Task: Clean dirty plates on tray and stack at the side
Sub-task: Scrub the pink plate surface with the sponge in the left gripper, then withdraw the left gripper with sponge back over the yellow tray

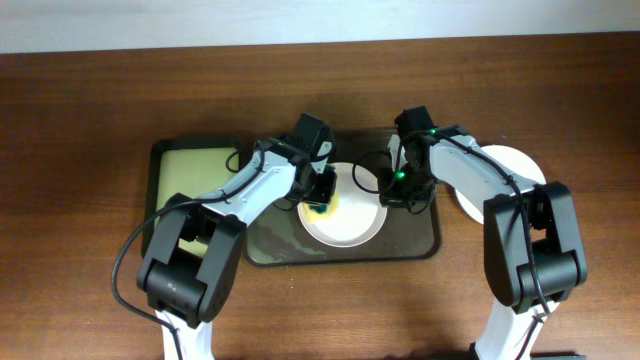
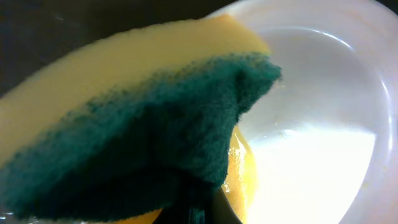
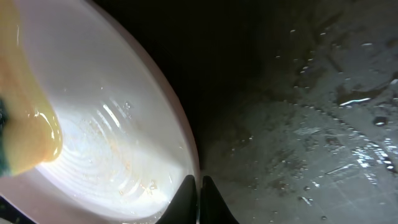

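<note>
Green scouring fibre over yellow foam: this rectangular sponge (image 2: pixel 143 124) is clamped in the left gripper (image 1: pixel 320 193), whose jaws are closed on it. It bears on the left inner slope of the white round shallow plate (image 1: pixel 350 222). Yellow shows under the sponge's lower edge; whether that is smear or squashed foam cannot be told.

The right gripper (image 3: pixel 199 188) has its fingers drawn together at the plate's opposite, right rim and appears to pinch it. The plate lies about midway along the large dark rounded-corner tray (image 1: pixel 415 240), directly between the two grippers. The tray floor beside it is beaded with water.

Judgement: scrubbing is in hand. The rest of the plate's bowl lies to the right of the sponge, toward the right gripper, so the next stroke should run across the plate along the line joining both arms. The left arm, carrying the sponge, is the nearer.

A second white plate (image 1: pixel 515 165) sits off the tray on the right, and a smaller tray with yellow-green lining (image 1: pixel 190 165) lies on the left.
</note>
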{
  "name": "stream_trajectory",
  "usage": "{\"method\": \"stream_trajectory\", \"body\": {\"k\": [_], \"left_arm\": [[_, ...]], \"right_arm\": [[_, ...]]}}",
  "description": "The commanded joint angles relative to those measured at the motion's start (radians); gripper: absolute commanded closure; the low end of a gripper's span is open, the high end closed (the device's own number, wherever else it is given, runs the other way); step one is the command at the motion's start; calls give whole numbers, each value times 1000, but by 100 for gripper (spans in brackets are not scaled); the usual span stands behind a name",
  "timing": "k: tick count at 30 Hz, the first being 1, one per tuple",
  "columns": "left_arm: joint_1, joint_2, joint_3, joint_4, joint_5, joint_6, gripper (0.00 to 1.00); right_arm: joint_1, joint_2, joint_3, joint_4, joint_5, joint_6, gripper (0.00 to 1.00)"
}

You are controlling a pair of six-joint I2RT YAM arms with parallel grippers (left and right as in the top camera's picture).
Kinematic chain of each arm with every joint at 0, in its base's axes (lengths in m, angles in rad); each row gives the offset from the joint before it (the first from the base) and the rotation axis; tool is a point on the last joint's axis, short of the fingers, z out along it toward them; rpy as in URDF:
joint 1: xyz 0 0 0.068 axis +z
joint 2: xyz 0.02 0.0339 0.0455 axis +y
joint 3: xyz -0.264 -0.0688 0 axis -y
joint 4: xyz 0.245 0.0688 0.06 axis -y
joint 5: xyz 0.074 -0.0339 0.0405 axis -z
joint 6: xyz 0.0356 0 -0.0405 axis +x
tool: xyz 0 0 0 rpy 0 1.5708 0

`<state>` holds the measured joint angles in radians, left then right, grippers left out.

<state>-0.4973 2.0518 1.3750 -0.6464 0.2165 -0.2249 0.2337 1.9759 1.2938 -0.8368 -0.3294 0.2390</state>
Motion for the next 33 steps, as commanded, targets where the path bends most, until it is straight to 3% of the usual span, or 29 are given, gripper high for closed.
{"method": "stream_trajectory", "body": {"k": [1,5,9,12,14,15,16,18,21,23,24,25,26,27,28,30,31,32,33], "left_arm": [[-73,98,-53,-28,226,15,100],[-47,94,-22,-51,420,87,100],[32,-47,71,-143,362,126,100],[154,-252,81,-236,175,125,100],[262,-393,81,-346,-9,124,100],[327,-442,81,-410,-160,98,100],[378,-451,80,-462,-276,51,100],[434,-444,41,-479,-304,-8,100],[439,-443,-133,-304,-304,-9,100],[441,-443,-320,-106,-319,-6,100],[442,-443,-365,-53,-319,-6,100],[441,-443,-396,-8,-320,-5,100],[441,-443,-418,40,-319,-5,100],[441,-443,-425,62,-318,41,100],[441,-442,-425,60,-318,44,97],[441,-442,-425,60,-319,44,66],[441,-442,-425,58,-319,43,22],[441,-442,-425,55,-319,43,9],[441,-442,-425,51,-319,43,1]], "right_arm": [[14,-6,17,16,-52,-3,96],[15,-6,17,16,-52,-3,96],[14,-6,17,16,-52,-3,96],[14,-6,17,16,-52,-3,96],[14,-6,17,15,-52,-3,95],[14,-6,17,15,-52,-3,87],[14,-6,17,15,-52,-3,87],[15,-6,17,14,-52,-3,87],[15,-6,17,14,-52,-3,86],[15,-6,17,11,-52,-3,82],[15,-6,17,11,-52,-3,74],[15,-6,17,11,-51,-3,57],[15,-6,17,12,-50,-3,47],[16,-6,17,11,-21,-3,44],[16,-6,10,12,-6,-3,44],[16,-6,-14,20,-6,-3,46],[16,-6,-43,35,-6,-3,46],[16,-6,-54,35,-6,-3,48],[16,-6,-60,34,-7,-2,69]]}}
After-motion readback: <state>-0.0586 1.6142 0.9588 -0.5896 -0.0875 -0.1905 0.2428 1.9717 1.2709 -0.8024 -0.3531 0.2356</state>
